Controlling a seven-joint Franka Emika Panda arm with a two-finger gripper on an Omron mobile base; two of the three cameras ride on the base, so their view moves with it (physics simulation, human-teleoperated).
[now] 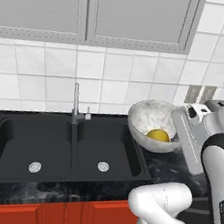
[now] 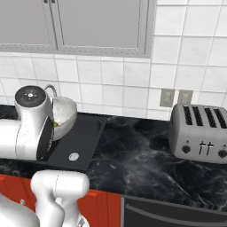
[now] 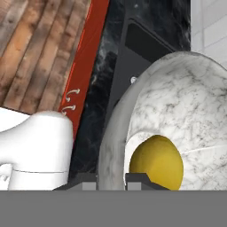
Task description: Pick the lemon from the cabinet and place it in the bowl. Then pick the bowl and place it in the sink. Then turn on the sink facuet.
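1. Gripper (image 3: 111,178) fingers pinch the rim of the bowl (image 3: 177,111) between them; in the hand view one dark tip sits outside the wall and the other inside, close against it.
2. In the left base view the bowl (image 1: 150,122) is tilted, its mouth facing up and toward the camera, and it is held above the right edge of the right basin and the counter beside it.
3. Inside the bowl, the lemon (image 1: 158,135) rests at the lowest part, against the marbled wall; the hand view shows the lemon (image 3: 156,162) just beside the inner fingertip.
4. Below and left of the bowl lies the black sink (image 1: 9,140), two basins side by side, each with a round silver drain.
5. At the back of the divider between the basins stands the sink faucet (image 1: 75,104), upright, with a small lever beside its base.
6. Dark marbled counter (image 2: 133,155) surrounds the sink, with red cabinet fronts (image 1: 43,218) under it.
7. Farther right on the counter, well apart from the sink, sits a silver toaster (image 2: 199,133) beneath two wall outlets (image 2: 175,97).
8. Grey-panelled wall cabinets (image 1: 93,10) hang above the white tiled wall.
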